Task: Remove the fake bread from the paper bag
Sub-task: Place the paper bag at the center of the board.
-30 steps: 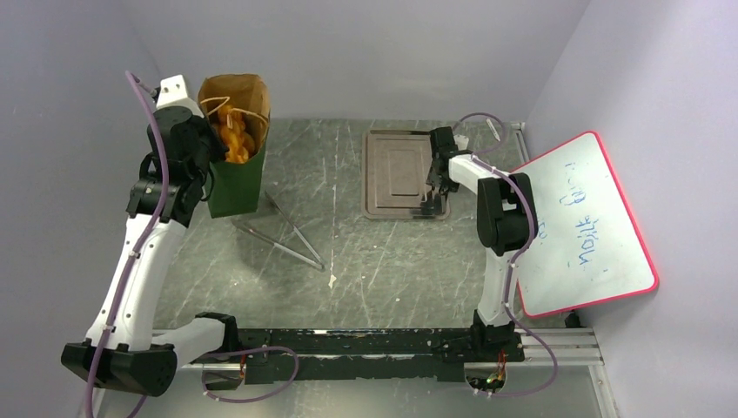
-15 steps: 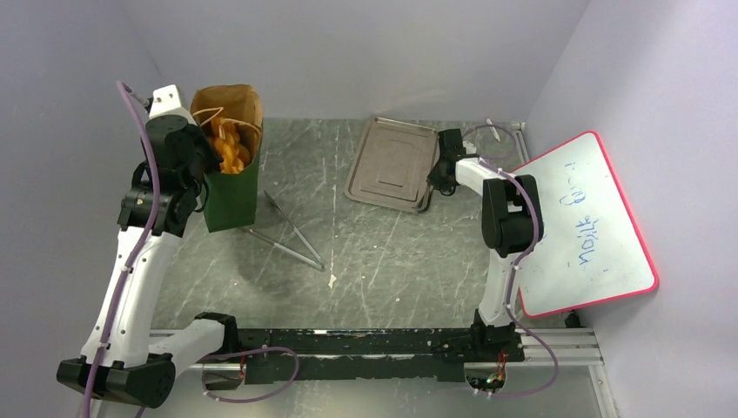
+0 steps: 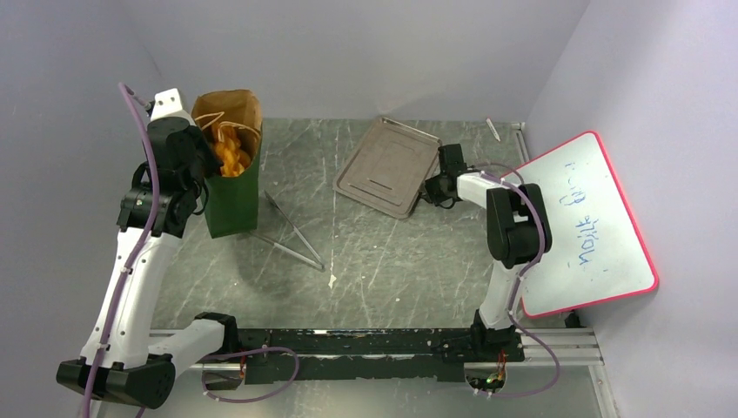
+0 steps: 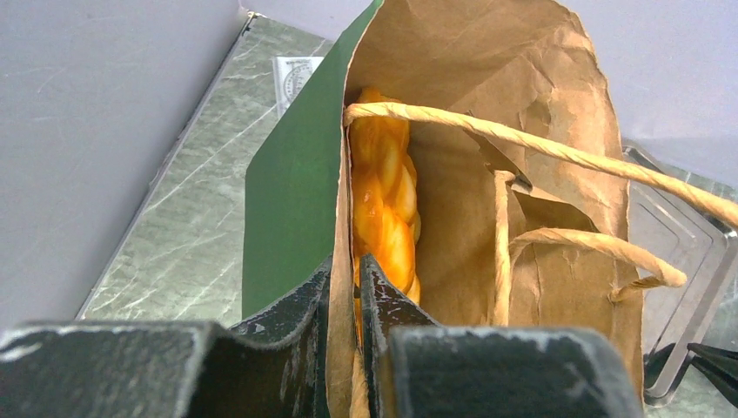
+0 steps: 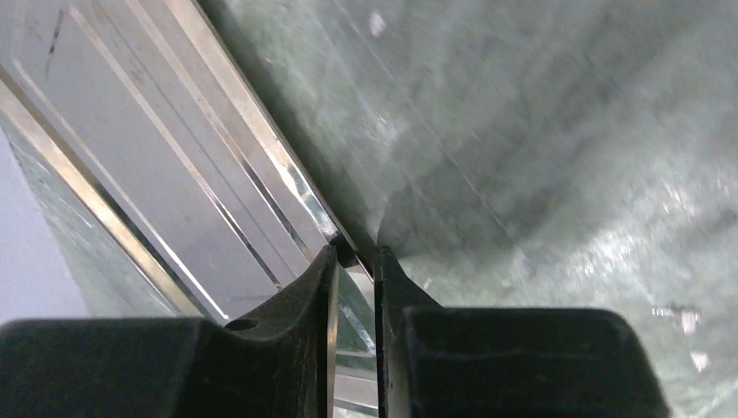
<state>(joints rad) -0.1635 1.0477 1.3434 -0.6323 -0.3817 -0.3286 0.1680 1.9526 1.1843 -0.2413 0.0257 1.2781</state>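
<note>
The dark green paper bag (image 3: pixel 233 196) stands upright at the far left, its brown inside and tan cord handles showing in the left wrist view (image 4: pixel 291 200). Orange fake bread (image 3: pixel 228 155) sits inside; a braided piece (image 4: pixel 383 205) lies against the near wall. My left gripper (image 3: pixel 198 165) is shut on the bag's near wall at the rim (image 4: pixel 345 287), one finger outside, one inside. My right gripper (image 3: pixel 432 187) is shut on the right edge of the grey metal tray (image 3: pixel 387 165), seen in the right wrist view (image 5: pixel 355 261); the tray (image 5: pixel 174 165) is flat on the table.
Metal tongs (image 3: pixel 283 235) lie on the table right of the bag. A whiteboard with a red rim (image 3: pixel 579 222) leans at the right wall. A small pen-like thing (image 3: pixel 493 129) lies at the far right. Walls stand close on the left and back.
My right gripper has dragged and turned the tray leftward. My left gripper has moved the bag slightly toward me.
</note>
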